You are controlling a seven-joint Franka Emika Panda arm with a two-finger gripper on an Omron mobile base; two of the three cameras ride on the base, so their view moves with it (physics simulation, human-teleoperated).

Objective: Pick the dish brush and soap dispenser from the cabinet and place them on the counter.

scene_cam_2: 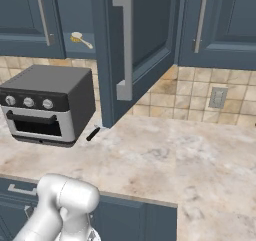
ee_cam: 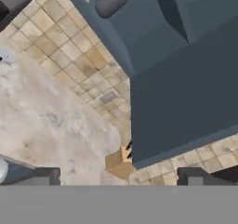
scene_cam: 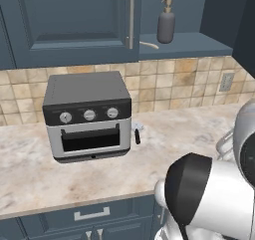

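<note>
Grey soap dispenser (scene_cam: 166,28) looks light, rigid and slick, best pinched around its body by the spread gripper (ee_cam: 120,177).

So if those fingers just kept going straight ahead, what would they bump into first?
Probably the open door of the cabinet, the dark blue panel facing the open fingers. The tiled backsplash lies just beside that line, and depth is hard to judge here.

toaster oven (scene_cam: 88,115): grey and silver, 3 knobs, dark glass door, against the tiled backsplash (scene_cam: 164,87) | small white item with short black handle (scene_cam: 136,133): just right of the oven | wall outlet (scene_cam_2: 218,97): on the tiles | drawer handle (scene_cam: 91,214): silver, short
</note>
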